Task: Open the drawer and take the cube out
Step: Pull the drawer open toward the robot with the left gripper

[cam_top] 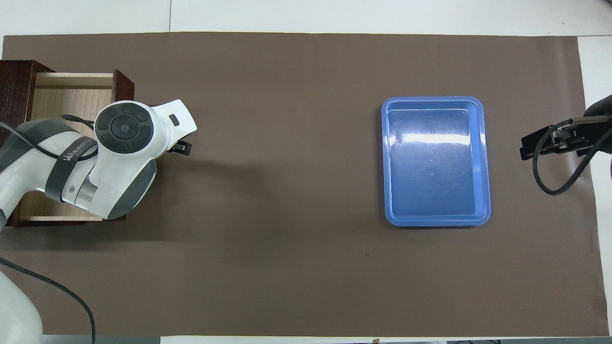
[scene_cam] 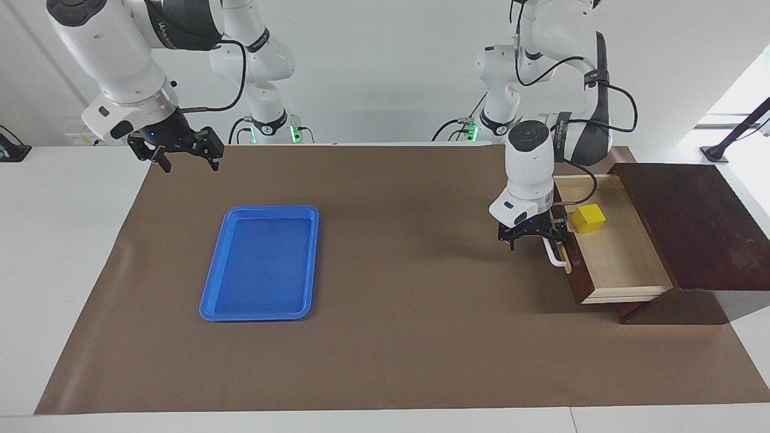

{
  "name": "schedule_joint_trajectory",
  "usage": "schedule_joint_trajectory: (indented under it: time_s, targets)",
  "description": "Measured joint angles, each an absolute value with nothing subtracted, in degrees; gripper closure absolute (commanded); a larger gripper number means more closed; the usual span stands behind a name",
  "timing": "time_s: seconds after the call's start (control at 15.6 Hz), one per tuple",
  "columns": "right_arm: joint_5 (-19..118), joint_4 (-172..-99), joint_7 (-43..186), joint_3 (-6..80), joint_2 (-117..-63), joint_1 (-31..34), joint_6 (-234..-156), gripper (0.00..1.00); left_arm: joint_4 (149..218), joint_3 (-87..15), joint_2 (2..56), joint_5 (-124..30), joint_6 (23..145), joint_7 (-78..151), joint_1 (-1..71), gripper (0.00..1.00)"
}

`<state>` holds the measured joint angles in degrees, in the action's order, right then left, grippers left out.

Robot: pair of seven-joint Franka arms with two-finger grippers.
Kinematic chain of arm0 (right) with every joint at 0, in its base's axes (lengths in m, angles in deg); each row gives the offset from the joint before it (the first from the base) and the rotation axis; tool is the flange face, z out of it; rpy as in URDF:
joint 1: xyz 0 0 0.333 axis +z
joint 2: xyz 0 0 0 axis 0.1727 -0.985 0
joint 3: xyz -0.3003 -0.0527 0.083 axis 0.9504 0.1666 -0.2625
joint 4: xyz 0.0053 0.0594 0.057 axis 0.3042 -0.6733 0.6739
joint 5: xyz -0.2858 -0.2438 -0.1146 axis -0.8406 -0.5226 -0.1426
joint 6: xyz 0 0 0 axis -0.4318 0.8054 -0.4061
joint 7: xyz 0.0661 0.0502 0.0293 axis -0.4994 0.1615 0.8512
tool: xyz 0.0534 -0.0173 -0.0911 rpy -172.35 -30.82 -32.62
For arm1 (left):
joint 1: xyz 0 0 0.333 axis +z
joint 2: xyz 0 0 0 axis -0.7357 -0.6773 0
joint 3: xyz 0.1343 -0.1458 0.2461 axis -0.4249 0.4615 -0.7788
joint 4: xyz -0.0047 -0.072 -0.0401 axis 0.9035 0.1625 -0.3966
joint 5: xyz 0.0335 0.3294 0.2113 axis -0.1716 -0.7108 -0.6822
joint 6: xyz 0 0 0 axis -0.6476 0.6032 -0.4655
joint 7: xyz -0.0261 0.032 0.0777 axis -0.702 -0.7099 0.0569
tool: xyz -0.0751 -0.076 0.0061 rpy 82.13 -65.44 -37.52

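While the right arm waits, its right gripper [scene_cam: 183, 157] hangs in the air over the edge of the brown mat [scene_cam: 397, 361] at the right arm's end of the table, jaws spread and empty.

Left gripper [scene_cam: 532, 237]: at the drawer's white bar handle [scene_cam: 556, 255], jaws wide, one finger on either side of the bar; whether they press it cannot be told.

Drawer [scene_cam: 619, 264]: pulled well out of its dark wooden box [scene_cam: 692, 222] at the left arm's end of the table, pale interior exposed.

Cube [scene_cam: 588, 218]: yellow, resting on the drawer floor close to the front panel, in the half nearer the robots; hidden under the left arm from overhead.

Blue tray [scene_cam: 261, 263]: flat on the mat toward the right arm's end, well apart from the drawer, about as far from the robots as the right gripper's spot.
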<state>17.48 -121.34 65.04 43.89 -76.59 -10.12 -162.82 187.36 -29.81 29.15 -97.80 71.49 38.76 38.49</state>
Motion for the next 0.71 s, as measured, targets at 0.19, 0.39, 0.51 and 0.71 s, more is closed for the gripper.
schedule_joint_trajectory:
  time_s: [0.19,0.39,0.51,0.71]
  targets:
    - [17.48,-121.50,65.06,43.89,-76.58,-10.12,-162.82,0.00,181.95,-29.64,28.93,-93.44,65.38,38.69,38.46,0.00]
    - [17.48,-121.63,65.07,43.89,-76.58,-10.12,-162.82,0.00,172.70,-30.11,28.85,-89.25,56.38,38.69,38.74,0.00]
    - [17.48,-121.69,65.07,43.89,-76.55,-10.12,-162.82,0.00,168.51,-30.73,28.98,-87.47,53.50,38.69,40.63,0.00]
    - [17.48,-121.77,65.07,43.89,-76.52,-10.12,-162.82,0.00,166.62,-31.07,29.19,-84.01,52.94,40.24,47.02,0.00]
